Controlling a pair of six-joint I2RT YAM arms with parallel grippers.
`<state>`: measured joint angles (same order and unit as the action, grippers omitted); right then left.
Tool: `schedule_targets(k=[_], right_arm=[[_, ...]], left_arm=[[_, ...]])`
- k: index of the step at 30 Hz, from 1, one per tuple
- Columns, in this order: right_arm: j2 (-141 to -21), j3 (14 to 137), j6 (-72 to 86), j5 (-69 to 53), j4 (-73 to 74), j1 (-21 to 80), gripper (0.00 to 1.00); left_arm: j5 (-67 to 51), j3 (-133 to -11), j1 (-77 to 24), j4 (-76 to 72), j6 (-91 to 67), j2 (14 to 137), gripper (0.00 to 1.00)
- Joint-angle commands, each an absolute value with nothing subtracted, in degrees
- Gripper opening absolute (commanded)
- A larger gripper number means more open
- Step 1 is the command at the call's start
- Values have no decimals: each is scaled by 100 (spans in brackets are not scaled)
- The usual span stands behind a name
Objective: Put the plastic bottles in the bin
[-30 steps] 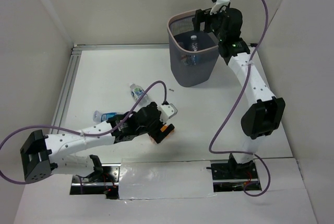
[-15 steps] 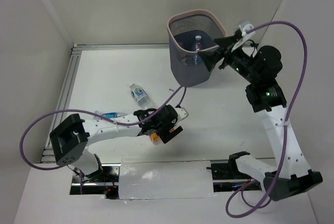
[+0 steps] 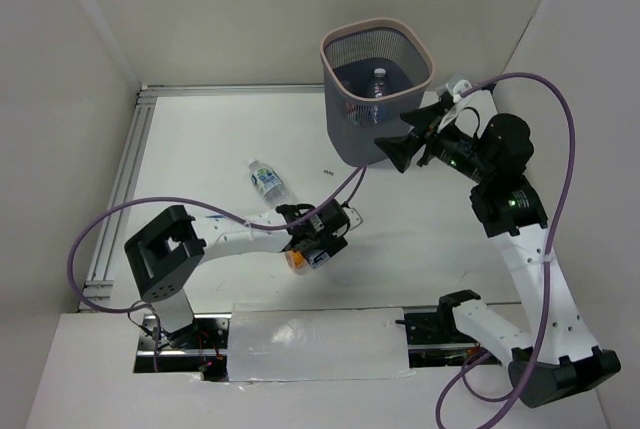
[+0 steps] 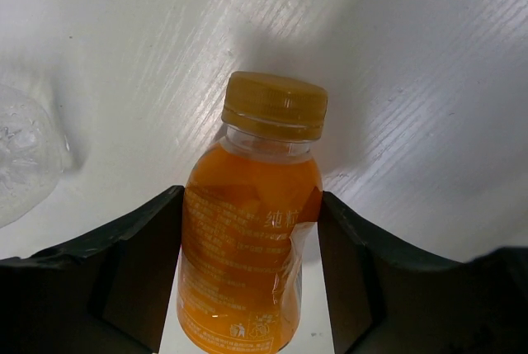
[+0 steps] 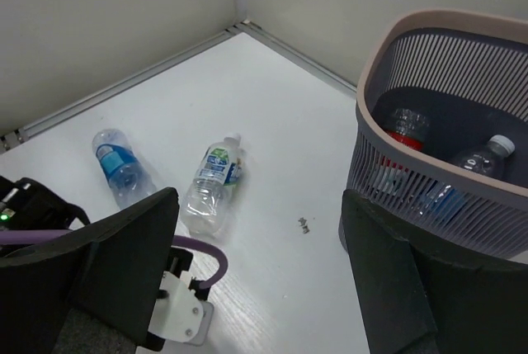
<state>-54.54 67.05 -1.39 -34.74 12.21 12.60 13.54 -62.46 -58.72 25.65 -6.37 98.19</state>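
Observation:
An orange-drink bottle [image 4: 247, 238] lies on the white table, cap pointing away from the wrist. My left gripper [image 4: 251, 271] is shut on its body, one dark finger against each side; from above it sits at mid-table [image 3: 310, 249]. The bin [image 3: 375, 24] stands at the back and holds a clear bottle [image 5: 478, 156] and a red-labelled one [image 5: 404, 127]. Two labelled water bottles [image 5: 213, 185] [image 5: 120, 168] lie on the table. My right gripper [image 5: 260, 271] hangs open and empty beside the bin's front right [image 3: 392, 139].
White walls close in the table on the left, back and right. A metal rail [image 3: 125, 169] runs along the left edge. A small dark speck [image 5: 304, 223] lies in front of the bin. Purple cables loop from both arms.
My left arm reached down and its jaws closed onto the orange bottle. My right arm drew back from over the bin and now hangs at its front right.

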Motion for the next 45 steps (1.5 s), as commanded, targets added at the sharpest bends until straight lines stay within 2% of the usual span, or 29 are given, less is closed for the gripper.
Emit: schedule_targets(k=[1,3,7,8,10,11,14,18,24,28,36,38,41,45], right_arm=[[-5081,6741,-229,-3490,1300,1283,86],[-4941,6688,-368,-3271,1362,1283,82],[-4668,6399,-387,-2401,1362,1283,39],[-4615,6329,-335,-2269,1310,1283,20],[-4535,6196,-281,-1812,1257,1283,4],[-4535,6135,-220,-1697,1257,1283,0],[-4535,6135,-220,-1407,1318,1283,0],[-4474,6012,-158,-1336,1318,1283,0],[-4359,5836,-158,-1336,1318,1336,0],[-4359,5783,-158,-1336,1318,1389,0],[-4359,5669,-210,-1336,1318,1503,0],[-4359,5607,-211,-1406,1318,1564,0],[-4307,5546,-264,-1354,1318,1626,0],[-4254,5432,-316,-1354,1318,1688,3]], left_arm=[[1231,-6451,-5871,2777,-764,9801,28],[1143,-6600,-5871,2777,-817,9458,18],[932,-6986,-5933,2777,-817,8729,13],[1001,-7187,-5933,2690,-817,8614,12],[1089,-7443,-5933,2611,-817,8403,9],[1212,-7688,-5933,2506,-817,8402,7],[1388,-7997,-5933,2225,-817,8271,0],[1713,-8524,-5731,1505,-686,8218,0],[1846,-8885,-5309,-393,-686,8288,0],[1898,-9148,-4923,-1589,-966,8656,0],[1950,-10142,-4334,-2793,-1564,10034,0],[2258,-10047,-4333,-3772,-1495,10247,0],[2618,-10071,-4333,-4761,-1442,10791,5],[2865,-11020,-4333,-4597,-1301,11662,17]])
